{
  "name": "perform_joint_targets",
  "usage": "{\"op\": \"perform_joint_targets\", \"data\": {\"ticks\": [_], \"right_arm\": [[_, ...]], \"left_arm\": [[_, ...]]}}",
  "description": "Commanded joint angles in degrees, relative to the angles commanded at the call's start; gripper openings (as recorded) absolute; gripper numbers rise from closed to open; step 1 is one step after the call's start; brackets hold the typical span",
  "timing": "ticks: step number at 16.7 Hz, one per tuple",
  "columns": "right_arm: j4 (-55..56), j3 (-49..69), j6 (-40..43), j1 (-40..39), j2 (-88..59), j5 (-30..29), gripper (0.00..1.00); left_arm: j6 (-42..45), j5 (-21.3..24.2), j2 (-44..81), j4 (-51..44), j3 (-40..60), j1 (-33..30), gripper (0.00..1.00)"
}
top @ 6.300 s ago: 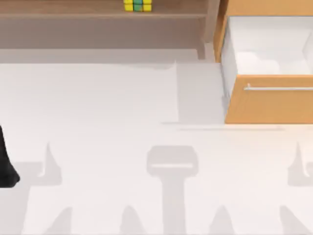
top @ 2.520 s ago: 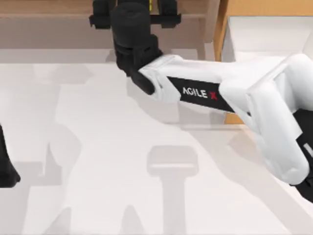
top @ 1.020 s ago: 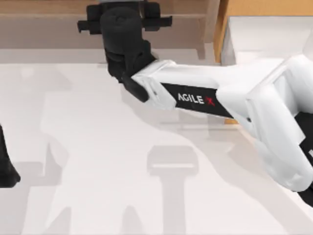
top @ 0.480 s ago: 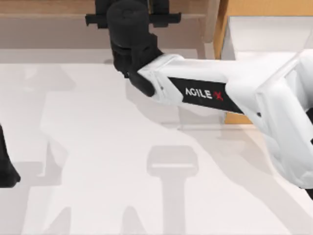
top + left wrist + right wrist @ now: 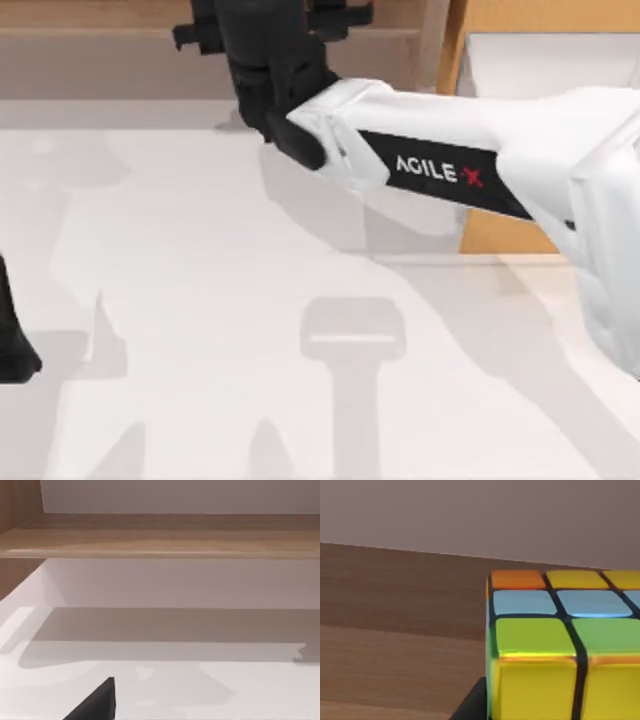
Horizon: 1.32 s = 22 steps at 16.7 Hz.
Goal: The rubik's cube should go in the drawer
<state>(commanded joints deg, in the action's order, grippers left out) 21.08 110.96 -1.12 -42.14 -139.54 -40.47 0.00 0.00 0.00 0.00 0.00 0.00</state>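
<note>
The rubik's cube (image 5: 560,650) looms close in the right wrist view, with yellow, green, blue and orange tiles, above the brown shelf board (image 5: 395,645). A dark finger (image 5: 472,705) lies against the cube's side. In the top view my right gripper (image 5: 272,14) reaches onto the shelf (image 5: 100,40) at the back and covers the cube; it is shut on the cube. The drawer (image 5: 500,235) stands pulled out at the back right, its white inside (image 5: 540,60) partly under my right arm (image 5: 440,170). My left arm (image 5: 10,330) stays parked at the left edge.
The shelf's upright post (image 5: 432,50) stands between the shelf and the drawer. White tabletop (image 5: 200,300) stretches across the front. The left wrist view faces the shelf board (image 5: 160,542) and the table below it.
My right arm reached from the right to the shelf, swung a little left, then back right, and now looks larger, as if raised. The cube became hidden under the gripper. The left arm stayed put.
</note>
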Motion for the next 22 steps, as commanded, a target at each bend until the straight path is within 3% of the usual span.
{"op": "perform_joint_targets", "data": {"ticks": [12, 17, 22], "right_arm": [[-54.8, 2.0, -3.8, 5.9, 17.5, 17.7, 0.00], [-76.9, 6.2, -4.3, 13.6, 19.4, 25.1, 0.00], [-91.3, 12.5, -5.1, 24.4, 15.7, 31.3, 0.00]], "left_arm": [[0.0, 0.0, 0.0, 0.0, 0.0, 0.0, 1.00], [0.0, 0.0, 0.0, 0.0, 0.0, 0.0, 1.00], [0.0, 0.0, 0.0, 0.0, 0.0, 0.0, 1.00]]}}
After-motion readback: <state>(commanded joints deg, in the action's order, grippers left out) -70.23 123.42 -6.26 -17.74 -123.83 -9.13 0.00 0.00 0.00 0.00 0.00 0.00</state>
